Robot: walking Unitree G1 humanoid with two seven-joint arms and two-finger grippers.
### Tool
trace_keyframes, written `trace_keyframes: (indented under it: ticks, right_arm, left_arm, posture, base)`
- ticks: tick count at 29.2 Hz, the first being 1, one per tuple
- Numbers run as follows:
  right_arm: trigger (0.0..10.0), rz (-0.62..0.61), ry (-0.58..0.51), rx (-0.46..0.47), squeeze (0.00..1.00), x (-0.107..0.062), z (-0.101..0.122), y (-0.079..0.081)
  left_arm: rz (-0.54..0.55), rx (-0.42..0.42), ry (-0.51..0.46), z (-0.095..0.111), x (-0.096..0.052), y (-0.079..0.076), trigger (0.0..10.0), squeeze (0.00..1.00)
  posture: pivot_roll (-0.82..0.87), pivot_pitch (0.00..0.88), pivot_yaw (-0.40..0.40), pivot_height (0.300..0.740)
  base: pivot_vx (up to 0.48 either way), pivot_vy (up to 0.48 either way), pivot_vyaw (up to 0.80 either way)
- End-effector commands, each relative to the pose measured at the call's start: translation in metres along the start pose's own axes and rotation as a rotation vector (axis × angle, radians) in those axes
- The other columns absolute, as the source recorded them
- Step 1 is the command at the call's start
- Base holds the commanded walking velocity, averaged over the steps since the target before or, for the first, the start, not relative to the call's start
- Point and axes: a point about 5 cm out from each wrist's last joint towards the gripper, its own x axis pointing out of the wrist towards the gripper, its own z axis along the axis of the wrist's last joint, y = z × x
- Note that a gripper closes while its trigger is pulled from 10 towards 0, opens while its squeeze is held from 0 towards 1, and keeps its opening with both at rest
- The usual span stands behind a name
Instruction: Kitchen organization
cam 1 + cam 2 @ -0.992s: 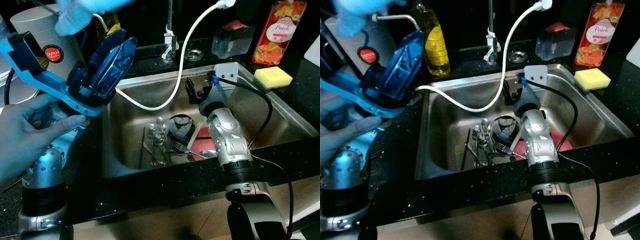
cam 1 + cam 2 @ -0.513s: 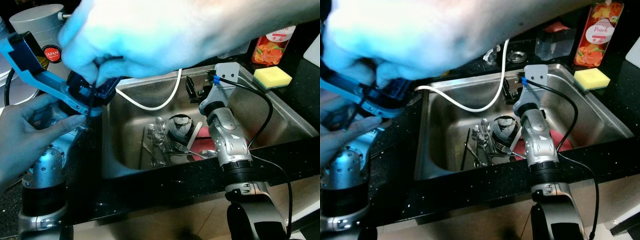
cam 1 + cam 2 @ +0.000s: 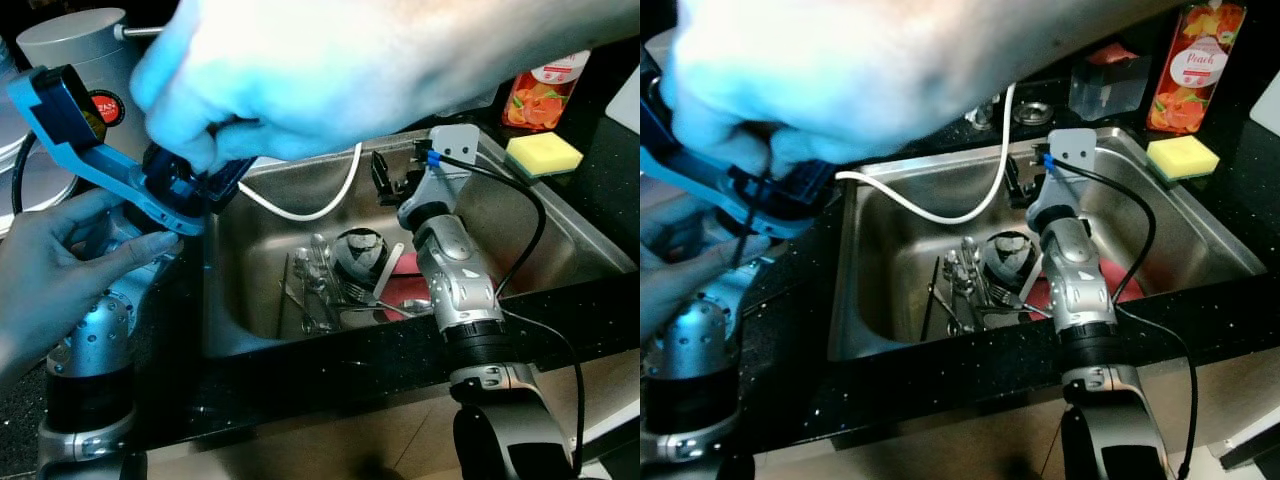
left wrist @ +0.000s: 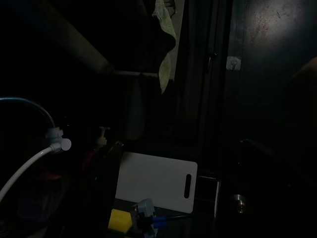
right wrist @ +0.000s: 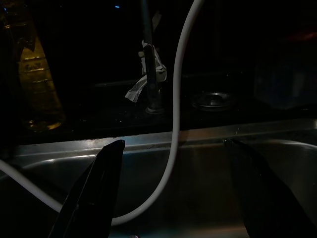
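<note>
Right wrist view shows the right gripper (image 5: 171, 198) spread open and empty over the sink (image 3: 560, 215); the cutlery (image 3: 315, 285) lies at seven o'clock, nearer this arm.

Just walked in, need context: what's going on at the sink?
A person's hands are working on the blue device at the robot's left arm, one hand steadying it from below. The right end effector is open, hovering over the steel sink, pointed at the white hose and faucet. Cutlery, a dark round item and something red lie in the basin. A yellow sponge sits on the counter.
</note>
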Motion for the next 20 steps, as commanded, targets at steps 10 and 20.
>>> trace_keyframes:
  ticks: [10, 20]
  right_arm:
    - [10.0, 0.004, -0.014, 0.016, 0.00, 0.0011, 0.0025, 0.0025]
    - [10.0, 0.005, -0.013, 0.016, 0.00, 0.0012, 0.0025, 0.0023]
  left_arm:
    - [-0.002, -0.003, 0.004, -0.0036, -0.0007, -0.0004, 10.0, 0.00]
    - [-0.002, -0.002, 0.005, -0.0038, -0.0004, -0.0009, 10.0, 0.00]
  posture:
    - [-0.08, 0.000, 0.089, 0.740]
    - [-0.08, 0.000, 0.088, 0.740]
  base:
    - [0.000, 0.000, 0.00]
    - [0.000, 0.000, 0.00]
